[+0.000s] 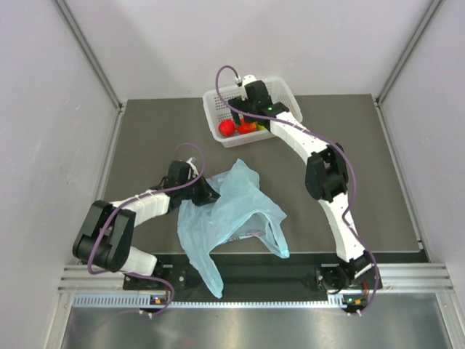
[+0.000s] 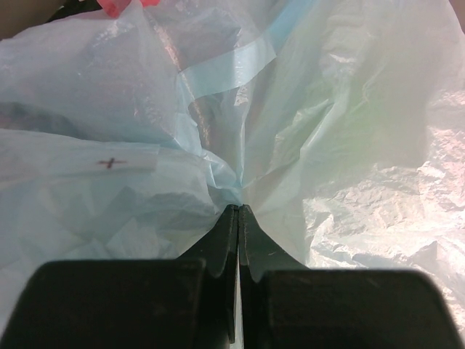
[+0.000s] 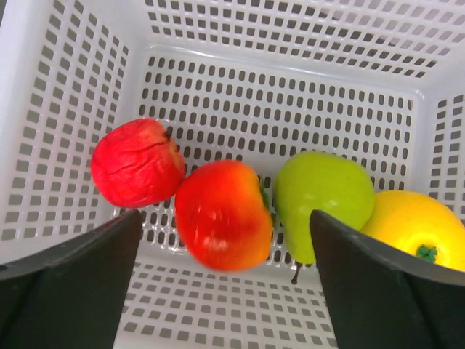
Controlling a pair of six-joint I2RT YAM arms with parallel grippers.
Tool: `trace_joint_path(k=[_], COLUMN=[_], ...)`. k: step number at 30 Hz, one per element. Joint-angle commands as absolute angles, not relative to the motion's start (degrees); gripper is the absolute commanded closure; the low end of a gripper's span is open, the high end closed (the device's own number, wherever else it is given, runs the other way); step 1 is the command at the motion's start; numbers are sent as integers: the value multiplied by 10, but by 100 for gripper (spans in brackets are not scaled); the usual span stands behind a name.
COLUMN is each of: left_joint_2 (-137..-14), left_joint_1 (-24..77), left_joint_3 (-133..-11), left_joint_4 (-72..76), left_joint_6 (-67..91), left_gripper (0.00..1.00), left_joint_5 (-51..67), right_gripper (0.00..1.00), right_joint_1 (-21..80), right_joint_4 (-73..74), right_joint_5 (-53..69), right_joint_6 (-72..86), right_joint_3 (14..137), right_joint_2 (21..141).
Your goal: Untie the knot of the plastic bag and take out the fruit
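Observation:
The light-blue plastic bag (image 1: pixel 232 211) lies crumpled and spread on the dark table, with no tied knot showing. My left gripper (image 1: pixel 211 193) is shut on a fold of the bag (image 2: pixel 349 131) at its left edge, and its jaws (image 2: pixel 238 211) pinch the thin film. My right gripper (image 1: pixel 249 120) hangs open over the white basket (image 1: pixel 218 98). In the right wrist view a blurred red-orange fruit (image 3: pixel 221 214) is between the spread fingers (image 3: pixel 224 218), touching neither. A red fruit (image 3: pixel 136 161), a green fruit (image 3: pixel 320 189) and a yellow-orange fruit (image 3: pixel 414 225) lie in the basket (image 3: pixel 290 87).
The basket stands at the back middle of the table, against the rear wall. The bag's lower tail hangs over the table's near edge (image 1: pixel 211 276). A pinkish printed patch (image 1: pixel 251 234) shows on the bag. Grey walls close in both sides.

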State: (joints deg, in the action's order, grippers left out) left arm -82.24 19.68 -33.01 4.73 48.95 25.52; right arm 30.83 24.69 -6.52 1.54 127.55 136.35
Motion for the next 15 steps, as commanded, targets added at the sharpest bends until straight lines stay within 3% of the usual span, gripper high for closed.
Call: trace_joint_path(k=[1,8,15], left_joint_2=[-802,-789,-737], left_joint_1=[200,200,201], left_joint_3=[-348,-350,-369], left_joint_4=[62,61,65], left_joint_6=[487,489,498], left_gripper=[100,100,100], left_joint_5=[257,257,265], right_gripper=[0,0,0], right_joint_1=[308,308,327], right_joint_4=[245,216,138], right_joint_5=[-67,-62,65], right_joint_6=[6,29,69], right_joint_3=[1307,1202,834], right_joint_2=[1335,1185,849])
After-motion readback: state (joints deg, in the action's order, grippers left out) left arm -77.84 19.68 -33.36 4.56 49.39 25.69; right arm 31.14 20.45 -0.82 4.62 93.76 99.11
